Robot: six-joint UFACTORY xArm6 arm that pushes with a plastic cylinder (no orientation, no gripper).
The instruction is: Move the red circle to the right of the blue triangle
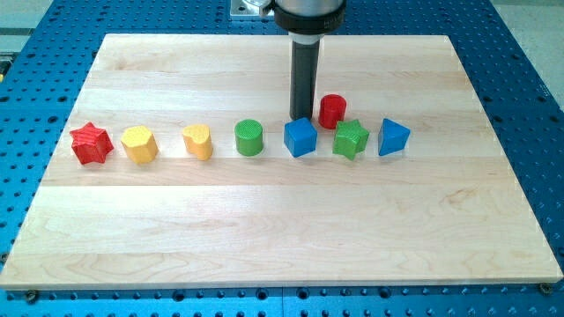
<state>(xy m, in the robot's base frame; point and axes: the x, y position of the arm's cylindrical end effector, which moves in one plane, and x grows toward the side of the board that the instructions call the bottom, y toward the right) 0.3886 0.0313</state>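
Red star (91, 143), yellow hexagon (139, 144), yellow heart (199, 141), green cylinder (248, 137), blue cube (300, 137), green star (351, 139) in row on wooden board (264, 229).

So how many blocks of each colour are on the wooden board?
Red: 2, the red star and the red circle
Yellow: 2, the yellow hexagon and the yellow heart
Green: 2, the green circle and the green star
Blue: 2, the blue cube and the blue triangle
Total: 8 blocks
My tip is just behind the blue cube, left of the red circle.
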